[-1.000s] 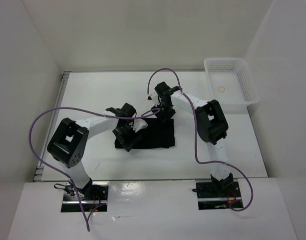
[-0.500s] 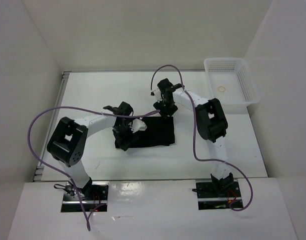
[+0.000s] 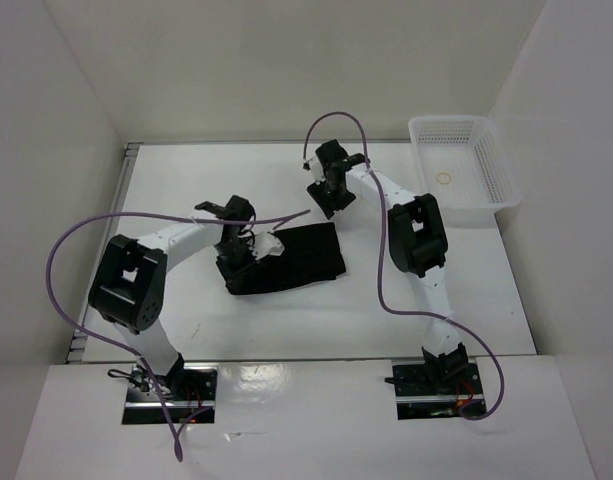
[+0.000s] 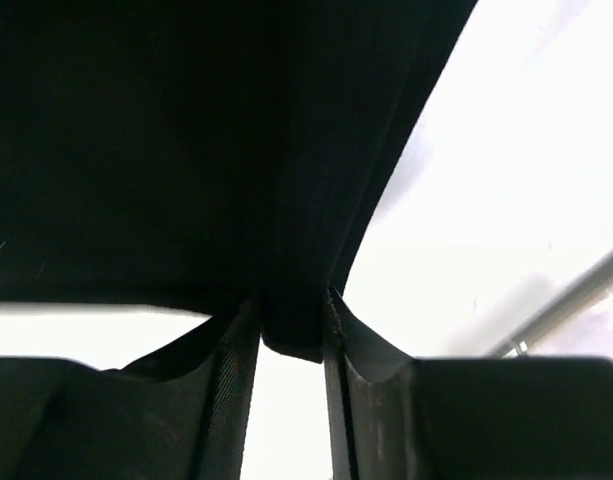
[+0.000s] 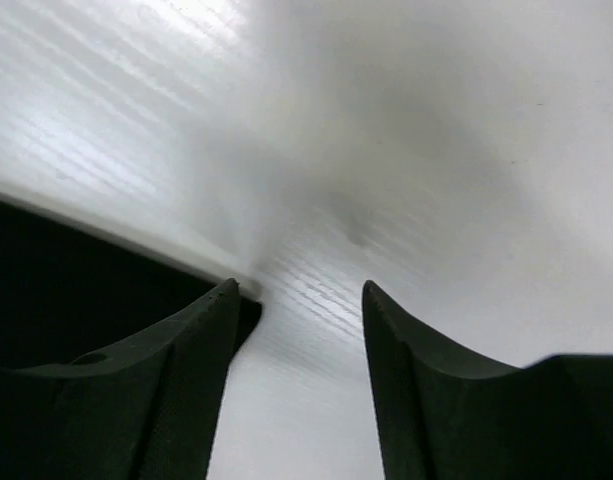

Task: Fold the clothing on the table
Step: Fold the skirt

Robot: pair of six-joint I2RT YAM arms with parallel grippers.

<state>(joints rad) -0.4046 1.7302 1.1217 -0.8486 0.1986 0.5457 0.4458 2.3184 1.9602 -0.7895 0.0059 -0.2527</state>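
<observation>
Left end effector (image 4: 291, 302) has pinched the clothing (image 3: 304, 257).

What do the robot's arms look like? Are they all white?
Not all white. The left arm and right arm have white tubes joined by chunky black joints. A thin purple cable loops along each. The left gripper and right gripper each have two black, pointed fingers.
</observation>
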